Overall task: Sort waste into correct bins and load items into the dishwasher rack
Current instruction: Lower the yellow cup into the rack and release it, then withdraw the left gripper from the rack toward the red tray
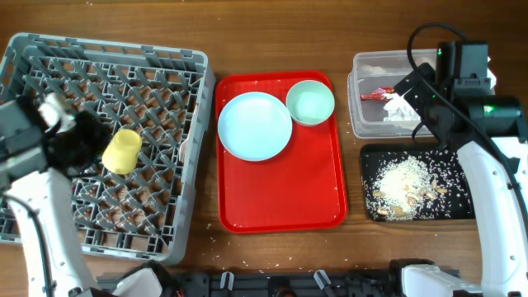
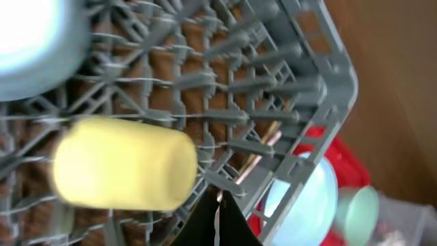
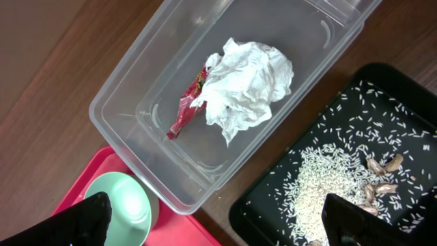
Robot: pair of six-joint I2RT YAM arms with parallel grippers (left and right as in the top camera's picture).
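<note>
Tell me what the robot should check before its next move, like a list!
1. Yellow cup in the rack: ok, it lies on its side on the pegs.
2. Left gripper free of the cup: ok, it is shut with nothing in it, beside the cup.
3. Right gripper ready: ok, it is open and empty above the clear tub.
4. Red wrapper and tissue binned: ok, both are in the clear tub.
5. Rice binned: not ok, most is in the black tray, but some grains lie on the table.
6. Plate and bowl loaded: not ok, both sit on the red tray.
</note>
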